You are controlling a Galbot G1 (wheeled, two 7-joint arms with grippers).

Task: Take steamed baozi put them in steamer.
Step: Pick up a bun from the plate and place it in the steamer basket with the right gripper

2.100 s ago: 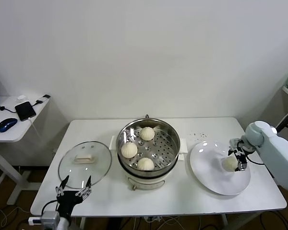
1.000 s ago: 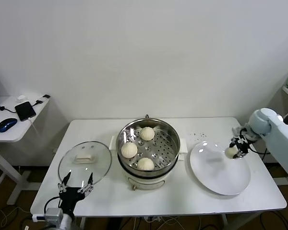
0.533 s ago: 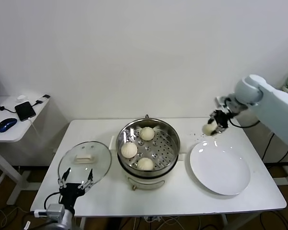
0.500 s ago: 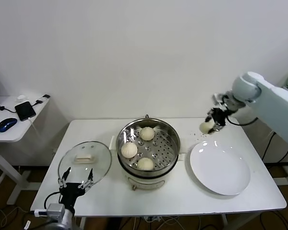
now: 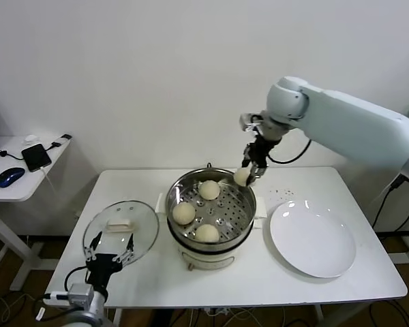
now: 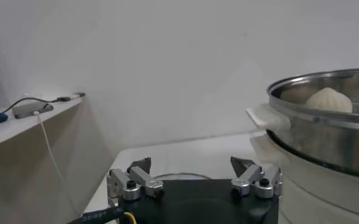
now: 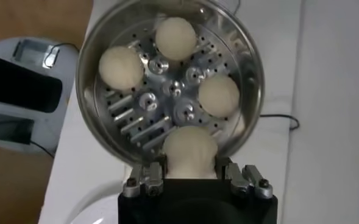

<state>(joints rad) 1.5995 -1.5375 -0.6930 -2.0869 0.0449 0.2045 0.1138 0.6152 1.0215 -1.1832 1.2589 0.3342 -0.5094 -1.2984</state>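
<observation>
Nearest to me, low at the front left edge of the table (image 5: 273,286), my left gripper (image 5: 109,260) sits parked with its jaws spread wide and nothing between them; the left wrist view shows the same two fingers (image 6: 130,181) apart over the tabletop. Just beyond it lies the glass lid (image 5: 120,231), flat on the table with its white handle up. To the right of the lid stands the steamer (image 5: 210,208), its perforated tray holding three steamed baozi: one at the near side (image 5: 206,233), one at the left (image 5: 183,213), one toward the back (image 5: 208,190). On the right, beside the steamer, lies the white plate (image 5: 313,238). Farther back, my right gripper (image 5: 249,174) hangs over the steamer's far right rim, pointing down, jaws clenched on a fourth baozi (image 5: 242,177), which is held clear of the tray. From the right wrist view I look straight down past that bun (image 7: 189,151), pinched between the two fingers (image 7: 145,178), onto the open steamer (image 7: 252,91) with the other three buns below. At the far left, a side table (image 5: 13,180) carries a phone (image 5: 35,157) and a blue mouse (image 5: 9,177).
</observation>
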